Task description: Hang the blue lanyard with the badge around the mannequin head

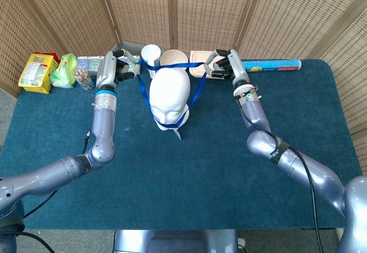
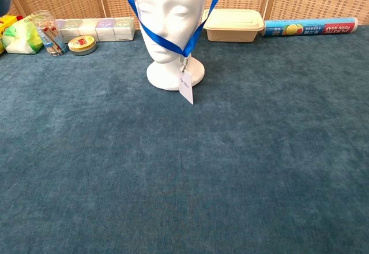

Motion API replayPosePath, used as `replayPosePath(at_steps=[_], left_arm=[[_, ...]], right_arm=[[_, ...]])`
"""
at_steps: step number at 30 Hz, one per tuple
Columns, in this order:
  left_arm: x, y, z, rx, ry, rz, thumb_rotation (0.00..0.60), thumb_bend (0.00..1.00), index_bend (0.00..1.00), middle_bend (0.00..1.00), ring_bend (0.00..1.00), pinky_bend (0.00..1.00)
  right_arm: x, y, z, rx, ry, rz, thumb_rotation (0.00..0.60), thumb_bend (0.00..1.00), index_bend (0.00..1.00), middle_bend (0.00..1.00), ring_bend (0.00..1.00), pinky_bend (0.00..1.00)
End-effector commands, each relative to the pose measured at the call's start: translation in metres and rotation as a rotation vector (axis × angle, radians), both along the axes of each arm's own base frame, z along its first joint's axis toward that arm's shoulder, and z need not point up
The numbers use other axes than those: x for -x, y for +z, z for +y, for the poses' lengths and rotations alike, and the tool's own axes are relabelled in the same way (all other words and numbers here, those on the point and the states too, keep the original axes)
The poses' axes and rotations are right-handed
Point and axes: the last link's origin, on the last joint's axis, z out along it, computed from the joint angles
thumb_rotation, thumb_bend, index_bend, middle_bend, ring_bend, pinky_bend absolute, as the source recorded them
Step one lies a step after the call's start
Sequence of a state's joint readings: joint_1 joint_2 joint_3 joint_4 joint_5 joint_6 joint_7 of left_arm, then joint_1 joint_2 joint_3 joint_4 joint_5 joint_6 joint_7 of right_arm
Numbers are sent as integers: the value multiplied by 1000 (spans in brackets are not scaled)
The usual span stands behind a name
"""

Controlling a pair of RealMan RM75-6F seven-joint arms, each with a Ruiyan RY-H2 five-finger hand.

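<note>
The white mannequin head (image 1: 168,95) (image 2: 171,18) stands upright on the blue table. A blue lanyard (image 1: 172,65) (image 2: 164,40) is stretched open above and around it; its far span runs behind the crown and its near loop hangs under the chin. The white badge (image 2: 185,87) (image 1: 177,132) dangles in front of the base. My left hand (image 1: 112,69) pinches the lanyard's left side, raised beside the head. On the other side, my right hand (image 1: 222,65) pinches the strap at about the same height. Neither hand shows in the chest view.
Along the back edge lie a yellow snack box (image 1: 37,72), a green bag (image 1: 64,69), a jar of sticks (image 2: 46,32), a small round tin, a row of small boxes (image 2: 98,29), a lidded container (image 2: 233,24) and a food wrap roll (image 2: 314,26). A white cup (image 1: 151,53) stands behind the head.
</note>
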State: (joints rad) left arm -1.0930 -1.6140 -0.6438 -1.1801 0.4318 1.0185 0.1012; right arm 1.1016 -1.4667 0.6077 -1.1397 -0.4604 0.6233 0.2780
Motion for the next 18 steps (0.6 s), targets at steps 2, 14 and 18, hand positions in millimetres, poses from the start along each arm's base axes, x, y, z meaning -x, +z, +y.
replayPosePath(at_steps=[2, 14, 18], left_arm=[[0, -1, 1, -11, 4, 12, 600, 377, 640, 1000, 1000, 1000], [7, -3, 5, -9, 26, 50, 600, 316, 534, 731, 739, 929], [9, -5, 4, 18, 24, 64, 600, 242, 305, 452, 427, 640]], right_arm=[[0, -3, -1, -8, 2, 24, 600, 456, 620, 948, 1000, 1000], [1, -6, -2, -6, 5, 52, 600, 447, 585, 830, 1000, 1000], [2, -4, -2, -12, 11, 60, 600, 443, 539, 753, 990, 1000]])
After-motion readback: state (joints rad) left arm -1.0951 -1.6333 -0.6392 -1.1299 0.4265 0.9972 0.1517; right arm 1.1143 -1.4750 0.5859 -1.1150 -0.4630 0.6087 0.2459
